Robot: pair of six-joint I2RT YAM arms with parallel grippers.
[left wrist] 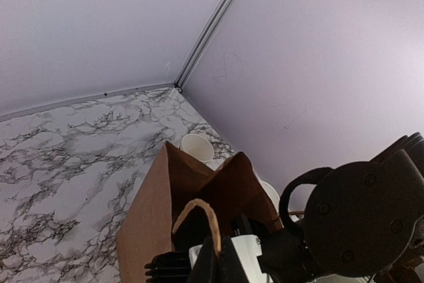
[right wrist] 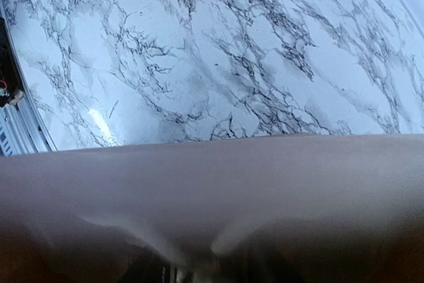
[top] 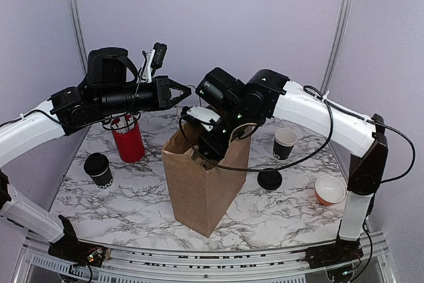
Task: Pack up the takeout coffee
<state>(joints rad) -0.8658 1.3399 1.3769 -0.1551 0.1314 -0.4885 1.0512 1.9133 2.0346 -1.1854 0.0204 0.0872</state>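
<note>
The takeout coffee [top: 99, 169], a small black lidded cup with white print low on its side, stands upright on the marble table [top: 132, 207] at about 9 o'clock from the brown paper bag [top: 202, 190], well apart from it and touched by neither arm. A red cup [top: 128, 140] stands near the coffee at its 1 o'clock.

The bag is upright in the middle of the table with its mouth open. The right gripper [top: 204, 152] reaches down into that mouth from 1 o'clock. Its fingers are hidden by the paper, and the right wrist view shows the marble table top above a blurred brown bag wall; the jaws are partly spread, but I cannot tell whether anything is between them.

The left gripper [top: 182, 93] hangs above the bag's 11 o'clock corner with its fingers [left wrist: 213, 263] pressed together. In the left wrist view a paper handle [left wrist: 199, 211] loops up just beside the fingertips; whether it is pinched cannot be told.

At 2 o'clock from the bag stands an open black cup [top: 285, 142] with a white rim. A loose black lid [top: 269, 180] lies at 3 o'clock, and farther out that way sits a small orange cup [top: 329, 190] with a pale inside
</note>
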